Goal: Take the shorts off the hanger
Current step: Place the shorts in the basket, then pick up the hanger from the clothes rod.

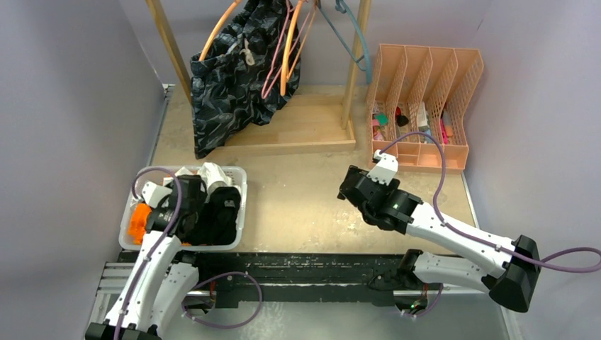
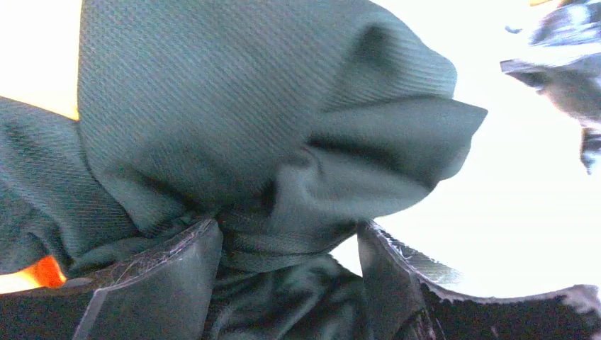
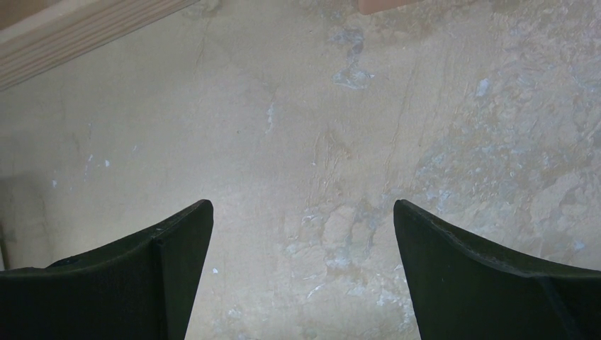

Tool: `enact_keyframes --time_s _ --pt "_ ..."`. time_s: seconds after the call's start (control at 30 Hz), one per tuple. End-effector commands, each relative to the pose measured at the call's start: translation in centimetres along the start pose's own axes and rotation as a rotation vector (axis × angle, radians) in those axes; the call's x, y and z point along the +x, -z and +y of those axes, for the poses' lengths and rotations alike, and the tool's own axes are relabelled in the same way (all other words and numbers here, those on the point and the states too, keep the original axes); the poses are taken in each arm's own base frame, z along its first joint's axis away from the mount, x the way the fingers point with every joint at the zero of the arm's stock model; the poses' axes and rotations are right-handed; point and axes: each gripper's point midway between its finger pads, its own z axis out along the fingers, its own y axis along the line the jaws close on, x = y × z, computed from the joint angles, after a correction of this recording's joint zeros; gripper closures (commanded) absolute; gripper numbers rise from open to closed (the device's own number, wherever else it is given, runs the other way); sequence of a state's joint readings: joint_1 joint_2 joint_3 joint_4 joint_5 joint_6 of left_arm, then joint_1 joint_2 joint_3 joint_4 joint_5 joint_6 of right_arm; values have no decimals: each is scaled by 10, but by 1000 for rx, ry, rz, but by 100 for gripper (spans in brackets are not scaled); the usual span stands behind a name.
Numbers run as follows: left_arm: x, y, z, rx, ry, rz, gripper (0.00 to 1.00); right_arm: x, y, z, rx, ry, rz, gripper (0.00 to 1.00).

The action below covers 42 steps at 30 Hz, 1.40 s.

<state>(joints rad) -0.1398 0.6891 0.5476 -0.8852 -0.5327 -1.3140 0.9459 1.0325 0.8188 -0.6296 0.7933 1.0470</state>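
Note:
The black-grey camo shorts (image 1: 234,78) hang from a hanger (image 1: 212,39) on the wooden rack at the back. A white basket (image 1: 243,205) at the front left holds orange shorts (image 1: 139,219), white shorts (image 1: 212,173) and black shorts (image 1: 221,216). My left gripper (image 1: 188,209) is down in the basket. In the left wrist view its jaws stand apart, the gripper (image 2: 287,230) open, with a fold of the black shorts (image 2: 248,106) lying between them and a scrap of orange (image 2: 46,273) at the left. My right gripper (image 1: 344,188) hovers open over bare table (image 3: 303,209), holding nothing.
The wooden rack (image 1: 298,134) carries spare orange, pink and teal hangers (image 1: 290,49). A peach mesh organiser (image 1: 425,106) with small items stands at the back right. Grey walls close in on both sides.

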Motion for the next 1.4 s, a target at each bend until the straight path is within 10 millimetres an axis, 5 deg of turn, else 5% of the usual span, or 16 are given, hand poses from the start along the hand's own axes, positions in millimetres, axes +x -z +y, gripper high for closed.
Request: enact_keyframes --time_s 0.0,0.13,0.23,0.6,0.77,1.37 --pt "-59 49 -50 170 33 -125 32 -8 2 -2 7 -25 -30 2" --pt "-114 91 -68 220 -16 -274 30 -11 3 0 3 -32 -34 2" --pt "-132 112 -86 291 -103 -314 29 -13 3 2 -2 -37 -37 2" --pt "-121 160 -183 722 -398 -255 24 -31 6 18 -78 13 -98 1" --pt "-119 169 -217 786 -545 -224 24 -40 15 39 -233 79 -137 1" --pt "-159 162 -298 699 -785 -210 23 -23 25 30 -288 99 -59 1"
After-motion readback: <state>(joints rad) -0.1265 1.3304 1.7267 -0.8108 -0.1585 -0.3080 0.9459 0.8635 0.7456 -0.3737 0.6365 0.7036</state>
